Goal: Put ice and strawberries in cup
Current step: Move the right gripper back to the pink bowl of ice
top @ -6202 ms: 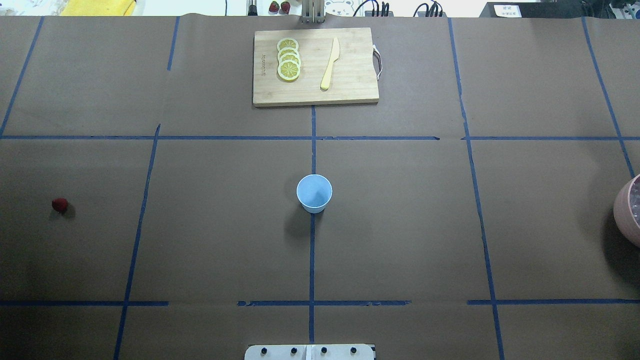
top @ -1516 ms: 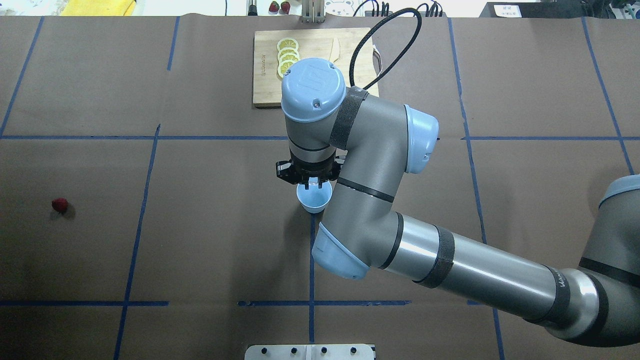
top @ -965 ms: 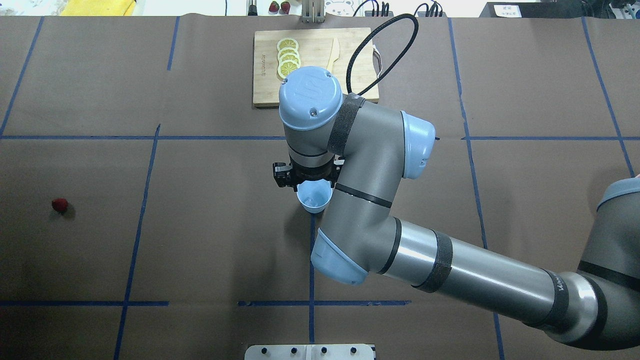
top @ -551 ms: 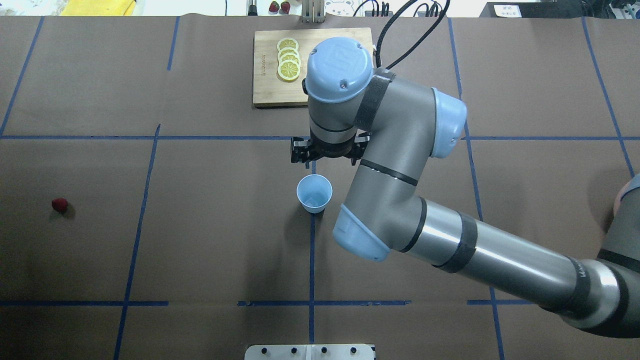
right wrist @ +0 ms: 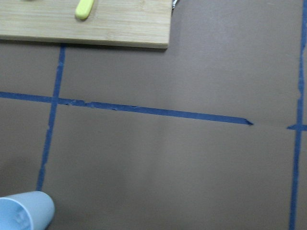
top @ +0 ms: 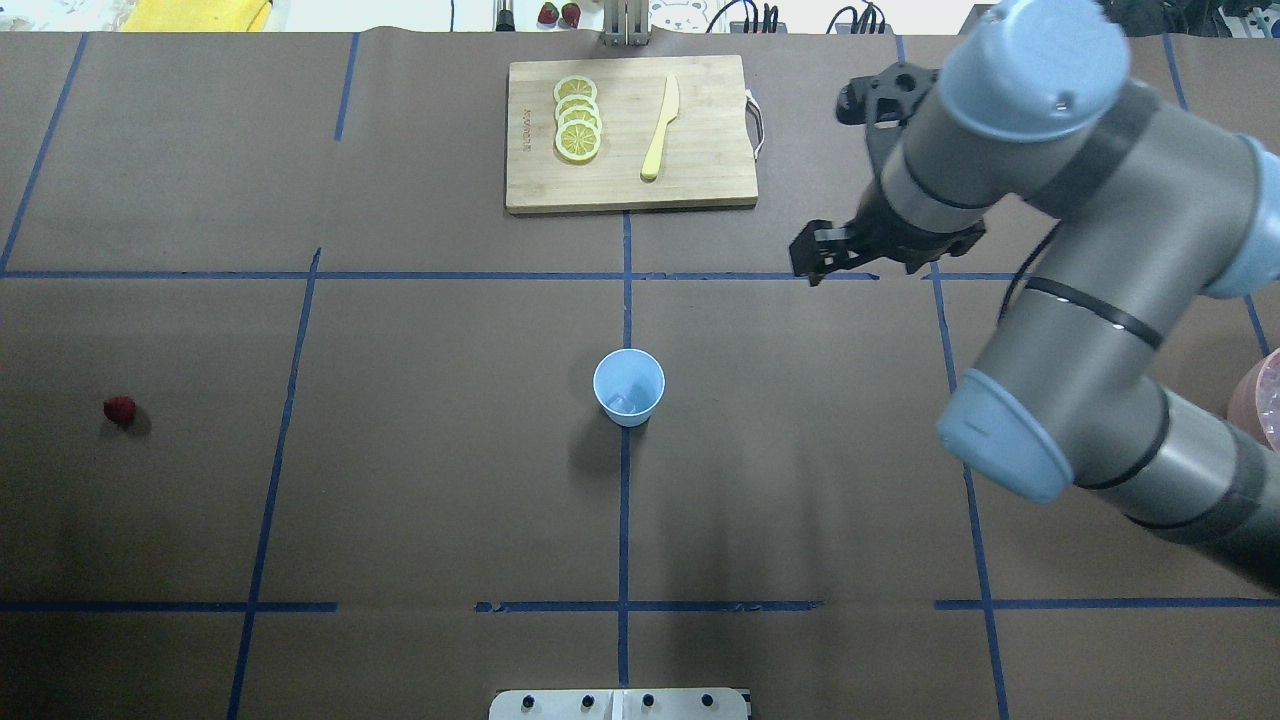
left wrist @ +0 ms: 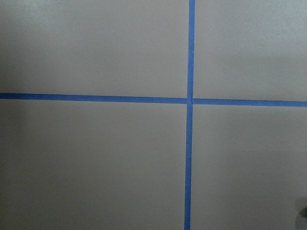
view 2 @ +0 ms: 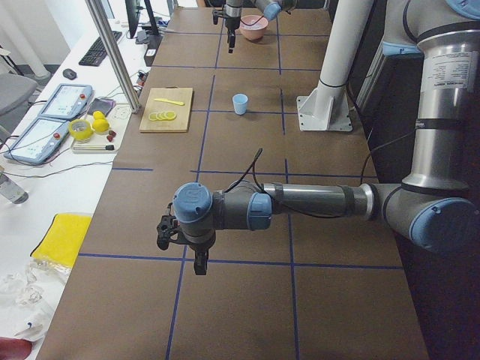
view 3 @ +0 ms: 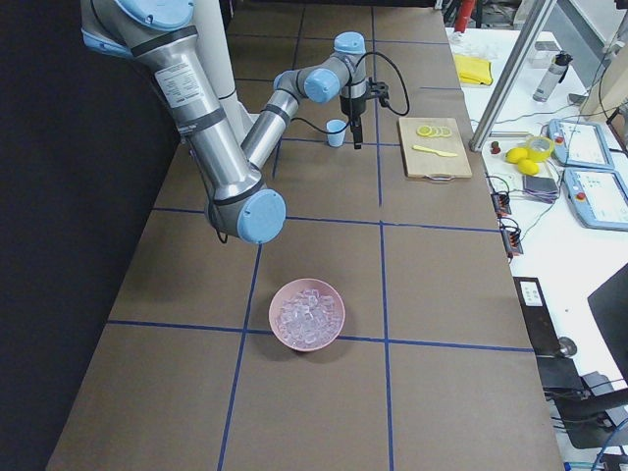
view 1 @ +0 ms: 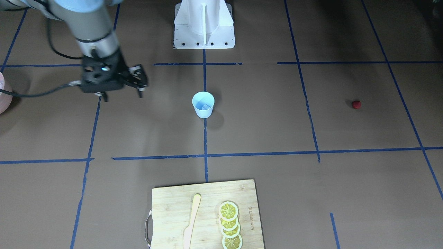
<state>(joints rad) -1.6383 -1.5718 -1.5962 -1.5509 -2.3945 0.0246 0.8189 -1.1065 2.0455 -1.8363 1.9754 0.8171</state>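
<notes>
The light-blue cup (top: 628,385) stands upright at the table's middle with a piece of ice (view 1: 206,104) inside it. More ice (view 3: 307,314) fills a pink bowl (view 3: 304,345) at the table's right end. One dark-red strawberry (top: 119,409) lies alone far to the left. My right gripper (view 1: 123,95) hangs open and empty above the table, well to the right of the cup and apart from it. My left gripper (view 2: 199,264) shows only in the exterior left view, hovering over bare table; I cannot tell its state.
A wooden cutting board (top: 700,170) at the far middle carries several lemon slices (top: 577,118) and a yellow knife (top: 660,128). The white robot base (view 1: 204,24) sits at the near edge. Blue tape lines grid the brown table.
The right gripper held ice over the cup, released it, then rose and swung away to the right. The cup, empty at first, now has ice in it.
</notes>
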